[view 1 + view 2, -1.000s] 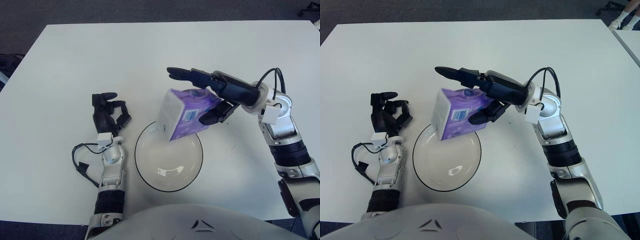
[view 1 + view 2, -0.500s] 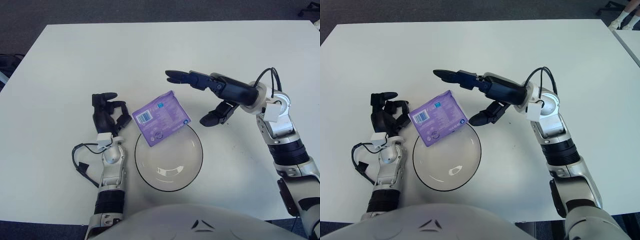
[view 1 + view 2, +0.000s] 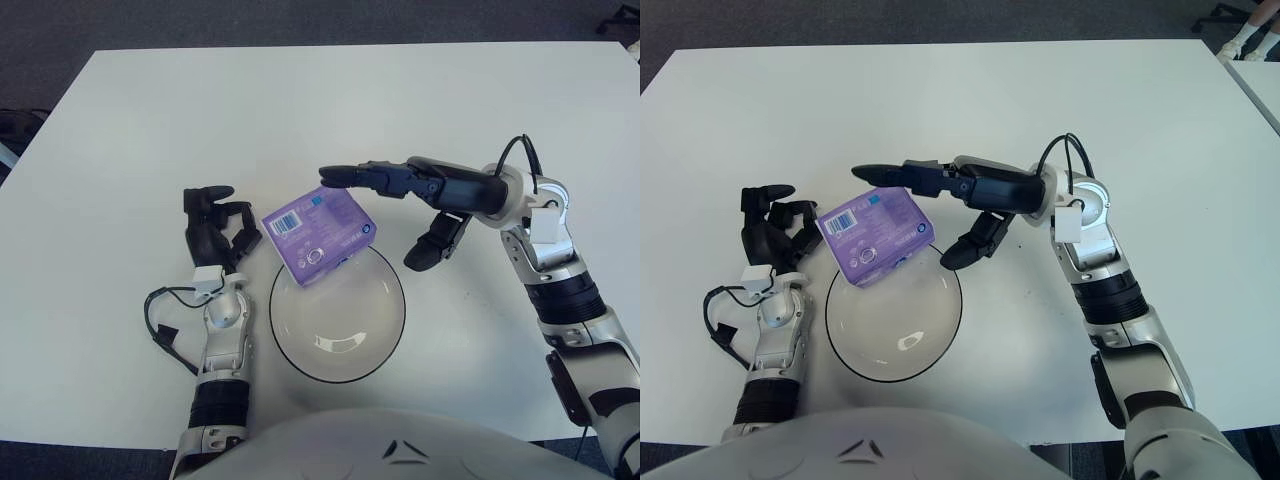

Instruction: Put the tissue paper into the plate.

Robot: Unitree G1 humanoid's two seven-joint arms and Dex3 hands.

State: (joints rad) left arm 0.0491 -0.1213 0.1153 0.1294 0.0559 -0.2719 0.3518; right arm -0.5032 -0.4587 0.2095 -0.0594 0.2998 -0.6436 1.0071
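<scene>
The purple tissue pack (image 3: 318, 235) lies tilted, label side up, across the far left rim of the clear round plate (image 3: 345, 325); its lower corner hangs over the inside of the plate. My right hand (image 3: 370, 220) is open and holds nothing. Its long fingers (image 3: 365, 177) stretch left just beyond the pack's far edge, and its thumb (image 3: 430, 248) points down at the plate's right rim. My left hand (image 3: 215, 228) shows left of the pack and the plate, loosely bent and holding nothing.
The white table (image 3: 150, 120) runs wide to the back and to both sides. A black cable (image 3: 160, 318) loops beside my left forearm. Dark floor lies past the table's far edge.
A second ago my right hand held the pack above the plate. It let go; the pack fell and came to rest tilted across the plate's far left rim. The right hand's fingers have since reached left over it.
</scene>
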